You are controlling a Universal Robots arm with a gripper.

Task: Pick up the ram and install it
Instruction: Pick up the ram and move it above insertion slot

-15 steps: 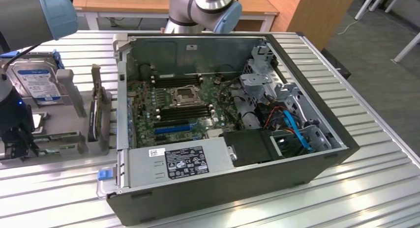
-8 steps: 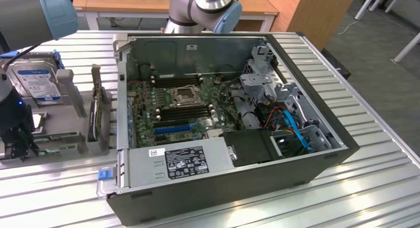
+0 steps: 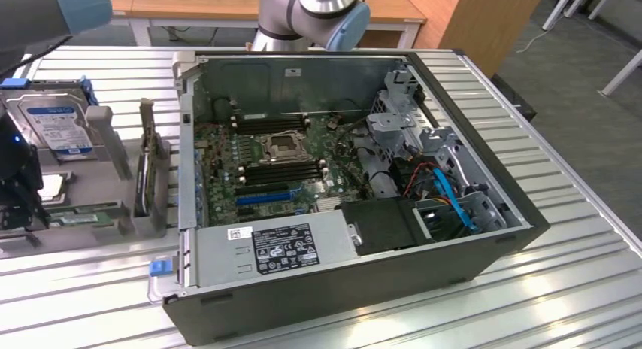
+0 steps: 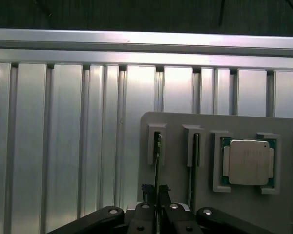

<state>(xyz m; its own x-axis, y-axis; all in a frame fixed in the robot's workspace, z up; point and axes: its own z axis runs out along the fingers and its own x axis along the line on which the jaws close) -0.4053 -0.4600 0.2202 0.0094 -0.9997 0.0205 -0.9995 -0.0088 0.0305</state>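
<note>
Currently pick-up step: claw (image 4: 157, 196) clamped on ram (image 4: 157, 151), edge-on in holder (image 4: 205, 122) slot; likely calls for a straight pull, no twist.

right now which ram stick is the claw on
The ram stick farther from the processor chip; the claw is closed around it. The other stick, beside the chip, stands free.

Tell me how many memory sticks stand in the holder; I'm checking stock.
2. One, the ram, gripped by the hand, stands in a gray holder slot. The second stick stands in the next slot, toward the processor chip. Others may be hidden.
</note>
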